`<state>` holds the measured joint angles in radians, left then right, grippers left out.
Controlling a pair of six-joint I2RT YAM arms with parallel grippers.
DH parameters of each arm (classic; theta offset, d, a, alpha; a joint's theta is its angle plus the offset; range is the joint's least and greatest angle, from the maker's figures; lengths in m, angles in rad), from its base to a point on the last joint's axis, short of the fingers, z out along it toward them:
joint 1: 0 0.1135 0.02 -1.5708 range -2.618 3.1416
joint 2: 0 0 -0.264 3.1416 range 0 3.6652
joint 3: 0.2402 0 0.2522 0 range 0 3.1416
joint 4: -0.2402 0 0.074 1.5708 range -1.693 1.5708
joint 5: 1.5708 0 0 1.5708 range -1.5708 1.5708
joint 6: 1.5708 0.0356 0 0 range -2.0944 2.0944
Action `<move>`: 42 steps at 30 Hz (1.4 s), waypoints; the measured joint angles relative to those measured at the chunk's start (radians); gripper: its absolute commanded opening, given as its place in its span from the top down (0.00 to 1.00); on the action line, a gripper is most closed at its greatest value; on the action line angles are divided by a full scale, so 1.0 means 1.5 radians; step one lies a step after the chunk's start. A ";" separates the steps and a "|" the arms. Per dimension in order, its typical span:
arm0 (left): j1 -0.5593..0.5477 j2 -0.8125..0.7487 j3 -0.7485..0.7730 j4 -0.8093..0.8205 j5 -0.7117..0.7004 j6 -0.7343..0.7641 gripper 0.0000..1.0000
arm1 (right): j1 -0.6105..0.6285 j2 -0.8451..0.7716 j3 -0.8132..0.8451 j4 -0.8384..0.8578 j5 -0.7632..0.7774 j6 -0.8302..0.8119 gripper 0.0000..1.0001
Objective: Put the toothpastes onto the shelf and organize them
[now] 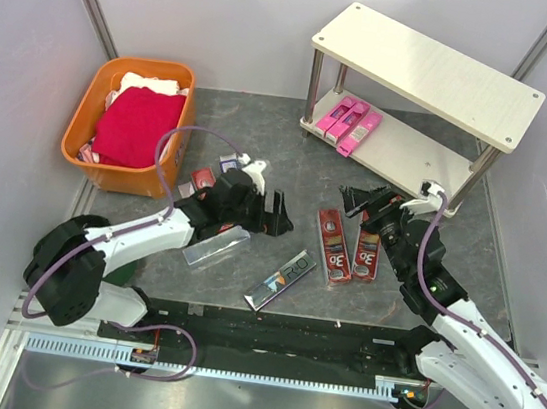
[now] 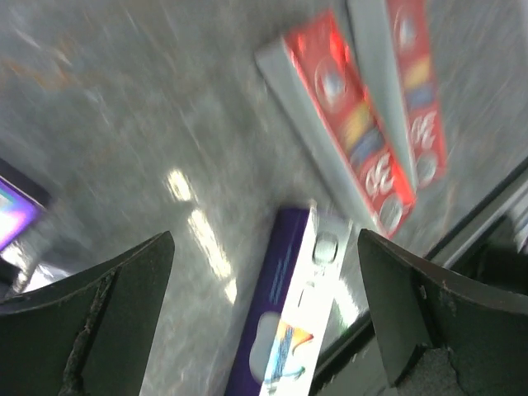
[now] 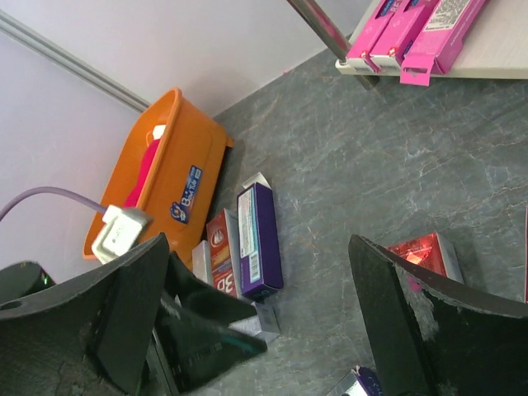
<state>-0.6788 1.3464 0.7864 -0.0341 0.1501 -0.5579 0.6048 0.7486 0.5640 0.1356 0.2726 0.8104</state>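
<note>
left claw wide; right claw wide; perhaps three pink toothpastes on shelf

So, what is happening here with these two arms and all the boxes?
Two robot arms are putting toothpaste cartons onto the shelf. Three pink cartons already lie side by side on its lower board. The left pincer and the right pincer are both open and hold nothing. Two red cartons, a purple-and-silver carton and a silver carton lie loose on the table, and more cartons lie beside the orange basket.
</note>
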 measured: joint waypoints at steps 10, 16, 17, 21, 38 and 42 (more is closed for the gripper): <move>-0.137 0.029 0.001 -0.094 -0.085 0.058 0.01 | 0.000 0.027 0.000 0.019 -0.010 0.000 0.02; -0.187 0.079 0.015 -0.114 -0.116 0.079 0.01 | 0.000 0.030 0.000 0.019 -0.010 -0.001 0.02; -0.194 0.081 0.016 -0.115 -0.117 0.080 0.01 | 0.000 0.030 0.000 0.019 -0.010 -0.001 0.02; -0.224 0.094 0.025 -0.116 -0.122 0.086 0.01 | 0.000 0.030 0.000 0.019 -0.010 -0.002 0.02; -0.286 0.263 0.130 -0.134 -0.264 0.082 0.45 | 0.000 0.009 0.000 0.004 -0.009 -0.004 0.02; -0.286 0.270 0.139 -0.138 -0.287 0.074 0.52 | 0.000 -0.004 0.000 0.003 -0.007 -0.006 0.02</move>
<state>-1.1076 1.7515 0.9943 -0.2413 -0.2810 -0.4465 0.6048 0.7425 0.5640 0.1398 0.2623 0.8009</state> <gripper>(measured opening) 0.557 0.982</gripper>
